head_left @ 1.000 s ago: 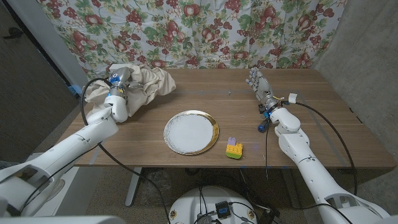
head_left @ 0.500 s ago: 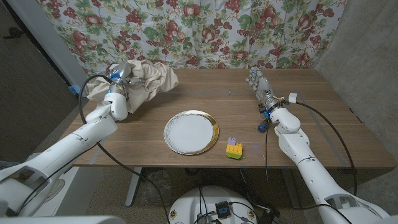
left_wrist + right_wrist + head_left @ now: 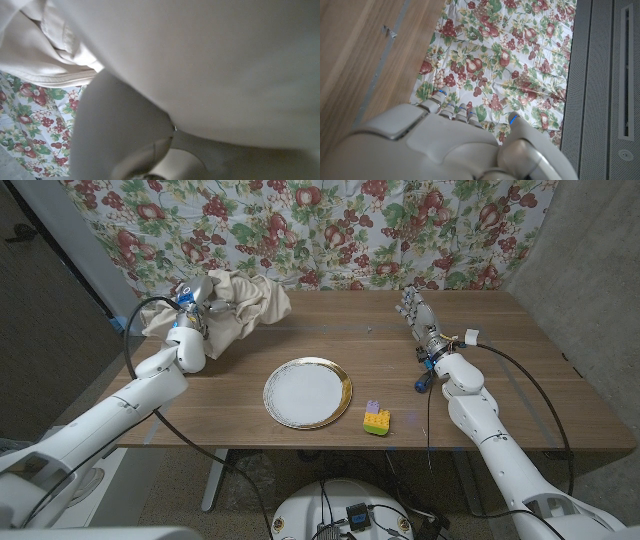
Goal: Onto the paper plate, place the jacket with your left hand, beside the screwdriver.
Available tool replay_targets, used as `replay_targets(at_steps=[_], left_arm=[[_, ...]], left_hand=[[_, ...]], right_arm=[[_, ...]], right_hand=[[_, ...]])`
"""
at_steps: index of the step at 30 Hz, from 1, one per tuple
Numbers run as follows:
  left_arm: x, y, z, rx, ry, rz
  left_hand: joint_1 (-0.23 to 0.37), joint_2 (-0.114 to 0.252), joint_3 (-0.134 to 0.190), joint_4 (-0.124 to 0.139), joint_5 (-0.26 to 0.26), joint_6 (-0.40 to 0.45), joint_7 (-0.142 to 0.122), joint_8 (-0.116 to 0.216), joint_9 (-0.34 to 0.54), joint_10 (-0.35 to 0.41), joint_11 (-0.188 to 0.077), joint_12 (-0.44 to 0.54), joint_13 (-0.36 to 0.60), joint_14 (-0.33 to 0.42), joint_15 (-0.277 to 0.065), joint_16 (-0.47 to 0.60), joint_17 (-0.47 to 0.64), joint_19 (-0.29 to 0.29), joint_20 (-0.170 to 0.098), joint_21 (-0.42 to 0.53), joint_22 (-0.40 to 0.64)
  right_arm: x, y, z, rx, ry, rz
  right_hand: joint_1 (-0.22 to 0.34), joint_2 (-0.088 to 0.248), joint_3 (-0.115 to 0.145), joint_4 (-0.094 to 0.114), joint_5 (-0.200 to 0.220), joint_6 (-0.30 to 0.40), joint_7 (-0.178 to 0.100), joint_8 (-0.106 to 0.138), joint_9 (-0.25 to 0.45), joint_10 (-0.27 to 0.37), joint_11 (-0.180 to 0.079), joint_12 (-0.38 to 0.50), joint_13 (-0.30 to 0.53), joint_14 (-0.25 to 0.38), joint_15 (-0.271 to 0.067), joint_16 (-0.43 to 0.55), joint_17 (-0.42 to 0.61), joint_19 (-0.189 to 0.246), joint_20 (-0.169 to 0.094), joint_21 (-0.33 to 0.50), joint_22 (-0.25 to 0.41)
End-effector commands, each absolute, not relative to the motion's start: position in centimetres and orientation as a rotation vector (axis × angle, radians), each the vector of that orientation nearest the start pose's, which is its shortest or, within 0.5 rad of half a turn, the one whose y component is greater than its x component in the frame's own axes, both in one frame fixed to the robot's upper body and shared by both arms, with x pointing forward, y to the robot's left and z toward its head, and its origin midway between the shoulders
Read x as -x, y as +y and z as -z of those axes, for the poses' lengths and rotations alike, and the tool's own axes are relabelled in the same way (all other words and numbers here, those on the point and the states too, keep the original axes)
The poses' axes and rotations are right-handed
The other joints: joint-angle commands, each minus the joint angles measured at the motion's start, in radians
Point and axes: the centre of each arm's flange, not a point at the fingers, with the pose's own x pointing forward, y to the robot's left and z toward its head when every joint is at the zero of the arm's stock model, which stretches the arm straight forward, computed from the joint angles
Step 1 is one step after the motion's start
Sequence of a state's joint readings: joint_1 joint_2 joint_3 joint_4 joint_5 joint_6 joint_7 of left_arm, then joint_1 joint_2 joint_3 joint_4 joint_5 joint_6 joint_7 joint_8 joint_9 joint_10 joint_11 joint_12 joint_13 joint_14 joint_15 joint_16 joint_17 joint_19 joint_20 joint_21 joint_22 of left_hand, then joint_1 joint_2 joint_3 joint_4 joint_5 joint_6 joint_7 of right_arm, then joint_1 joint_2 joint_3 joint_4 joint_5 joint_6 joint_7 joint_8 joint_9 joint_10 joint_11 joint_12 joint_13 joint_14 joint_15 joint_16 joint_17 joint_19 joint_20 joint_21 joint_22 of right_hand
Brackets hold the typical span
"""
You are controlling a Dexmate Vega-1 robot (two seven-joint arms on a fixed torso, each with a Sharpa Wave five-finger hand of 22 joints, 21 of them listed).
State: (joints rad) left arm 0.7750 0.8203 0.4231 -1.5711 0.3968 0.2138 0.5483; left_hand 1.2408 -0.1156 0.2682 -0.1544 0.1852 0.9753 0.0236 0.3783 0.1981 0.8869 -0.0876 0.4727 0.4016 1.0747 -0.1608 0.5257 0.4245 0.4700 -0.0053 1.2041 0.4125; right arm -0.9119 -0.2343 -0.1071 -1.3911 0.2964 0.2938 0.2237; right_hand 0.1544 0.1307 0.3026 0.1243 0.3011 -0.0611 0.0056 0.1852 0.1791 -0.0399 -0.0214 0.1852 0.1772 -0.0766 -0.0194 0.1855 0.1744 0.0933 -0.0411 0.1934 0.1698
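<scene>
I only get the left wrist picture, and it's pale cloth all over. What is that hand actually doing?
Observer: From the head view, the left hand grips a crumpled cream fabric jacket near the wooden table's far left corner.
Operator: Is there a plate anywhere?
Observer: Yes, a round white paper plate with a gold rim lies mid-table, apart from the jacket, with nothing on it.
Operator: And the other hand?
Observer: The right hand waits over the table's right side, fingers apart, holding nothing.
</scene>
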Motion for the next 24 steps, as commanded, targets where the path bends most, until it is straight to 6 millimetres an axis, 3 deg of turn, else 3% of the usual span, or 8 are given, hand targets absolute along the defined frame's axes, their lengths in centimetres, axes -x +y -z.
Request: replay_targets(at_steps=[1,24], left_arm=[[-58.1,36.9,-9.3,-1.099,-0.809,-0.644],[-56.4,35.3,-11.5,-1.1,-0.889,-0.614]], left_hand=[[0.242,0.238,-0.001,0.004,0.005,0.006,0.0,-0.005,0.005,0.01,-0.003,-0.003,0.007,0.031,-0.075,-0.001,0.007,-0.005,0.0,0.008,-0.003],[0.241,0.236,-0.001,0.004,0.004,0.014,-0.001,-0.013,0.006,0.014,-0.003,-0.012,0.021,0.033,-0.075,-0.006,0.022,-0.013,-0.003,0.025,-0.02]], right_arm=[[-62.3,-24.9,0.2,0.043,-0.761,-0.283],[-61.9,-25.0,0.3,0.035,-0.771,-0.284]], right_hand=[[0.006,0.007,0.006,0.002,-0.004,0.001,-0.001,0.004,0.003,0.002,0.004,0.001,0.003,0.0,0.001,0.0,0.002,0.009,-0.027,0.002,0.003],[0.005,0.006,0.007,0.002,-0.004,0.001,-0.002,0.004,0.003,0.002,0.003,0.001,0.003,0.001,0.0,0.001,0.002,0.01,-0.028,0.002,0.003]])
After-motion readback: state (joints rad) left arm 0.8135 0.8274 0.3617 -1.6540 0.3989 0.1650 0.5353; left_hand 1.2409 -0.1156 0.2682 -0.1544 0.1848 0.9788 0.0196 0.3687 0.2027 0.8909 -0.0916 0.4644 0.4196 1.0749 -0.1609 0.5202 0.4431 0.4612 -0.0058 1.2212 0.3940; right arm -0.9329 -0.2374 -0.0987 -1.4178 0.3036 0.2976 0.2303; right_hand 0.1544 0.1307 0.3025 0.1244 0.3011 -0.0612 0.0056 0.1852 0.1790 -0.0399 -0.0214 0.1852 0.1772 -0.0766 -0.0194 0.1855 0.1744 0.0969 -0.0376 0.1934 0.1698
